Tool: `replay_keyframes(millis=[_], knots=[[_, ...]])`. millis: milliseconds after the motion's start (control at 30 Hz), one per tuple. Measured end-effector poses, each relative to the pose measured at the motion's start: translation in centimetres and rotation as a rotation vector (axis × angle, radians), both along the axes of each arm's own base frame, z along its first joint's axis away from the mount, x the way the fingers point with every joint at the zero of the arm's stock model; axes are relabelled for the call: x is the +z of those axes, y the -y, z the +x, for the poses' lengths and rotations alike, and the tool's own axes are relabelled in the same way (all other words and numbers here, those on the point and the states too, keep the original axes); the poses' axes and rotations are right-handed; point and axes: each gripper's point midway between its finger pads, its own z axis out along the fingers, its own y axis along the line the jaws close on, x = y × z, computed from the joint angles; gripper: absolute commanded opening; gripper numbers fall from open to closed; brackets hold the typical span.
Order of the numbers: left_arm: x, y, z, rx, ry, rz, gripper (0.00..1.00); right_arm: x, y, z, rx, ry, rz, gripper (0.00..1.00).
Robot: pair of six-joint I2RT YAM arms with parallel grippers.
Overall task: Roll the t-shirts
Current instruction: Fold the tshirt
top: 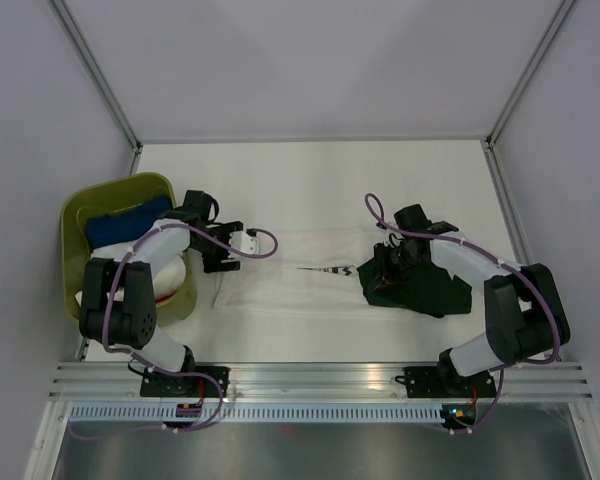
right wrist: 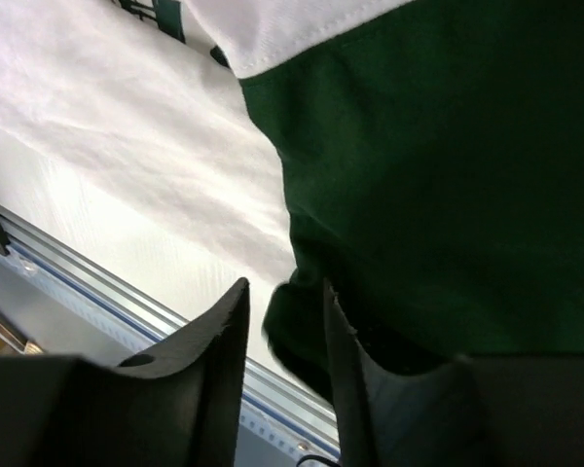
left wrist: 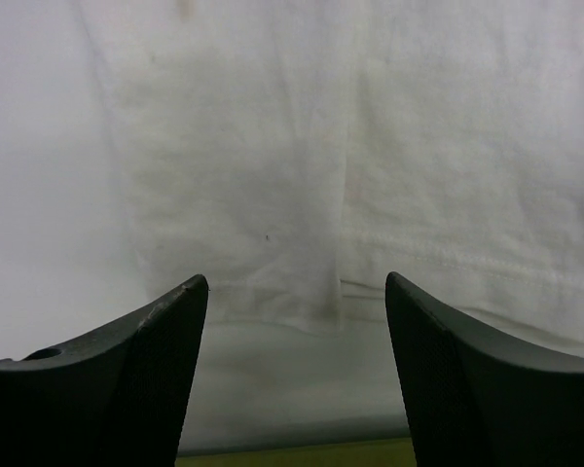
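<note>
While white table (top: 310, 180) sits between grey walls (top: 310, 60), left gripper (left wrist: 294, 280) gapes empty; right gripper (right wrist: 284, 284) barely parted astride green part of t-shirt (right wrist: 438, 175).

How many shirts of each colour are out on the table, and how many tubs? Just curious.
White and dark green cloth t-shirt, spread flat: 1
Yellow-green plastic bin: 1
Total: 2
The cloth inside the bin is not counted, as too much of it is hidden.
</note>
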Motion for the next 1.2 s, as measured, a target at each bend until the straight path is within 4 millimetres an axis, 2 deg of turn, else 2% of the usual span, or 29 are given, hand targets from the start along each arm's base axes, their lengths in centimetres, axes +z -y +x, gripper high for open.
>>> replay_keyframes(millis=[67,100,233,267,333,400,500,600,633,767,900,1033,1200], knots=[[0.6,0.6,-0.2,0.007,-0.006,-0.029,0.79,0.2,-0.2,-0.1,0.015,0.002,0.006,0.62],[0.9,1.1,-0.3,0.010,-0.009,-0.047,0.79,0.3,-0.3,-0.1,0.025,0.005,0.006,0.66],[2.4,3.5,-0.8,0.011,-0.030,-0.117,0.77,2.3,-0.2,1.5,0.018,0.049,-0.018,0.69],[3.1,4.6,-1.0,0.002,-0.031,-0.135,0.75,3.3,0.0,2.3,-0.004,0.073,-0.034,0.69],[4.5,7.4,-2.0,-0.040,-0.031,-0.171,0.70,5.0,0.7,3.5,-0.083,0.104,-0.043,0.62],[6.0,10.7,-3.4,-0.115,-0.029,-0.211,0.68,5.8,2.8,3.9,-0.200,0.095,-0.062,0.57],[7.9,16.1,-6.7,-0.261,-0.031,-0.272,0.67,4.9,8.4,3.3,-0.448,0.036,-0.148,0.57],[8.3,20.9,-10.0,-0.414,-0.025,-0.312,0.66,3.0,12.6,0.3,-0.647,-0.049,-0.246,0.59],[8.3,22.4,-10.9,-0.459,-0.017,-0.325,0.66,2.5,13.5,-1.0,-0.699,-0.077,-0.273,0.59],[7.6,28.2,-13.5,-0.622,0.040,-0.390,0.66,1.1,15.4,-3.9,-0.834,-0.149,-0.325,0.55],[5.2,32.5,-16.0,-0.737,0.056,-0.424,0.63,-0.9,16.5,-5.9,-0.911,-0.217,-0.384,0.49],[2.3,34.3,-18.0,-0.796,0.024,-0.414,0.60,-1.8,16.7,-6.3,-0.937,-0.221,-0.398,0.41],[-0.7,34.9,-18.3,-0.804,0.003,-0.374,0.56,-2.1,16.8,-5.8,-0.946,-0.201,-0.390,0.40]])
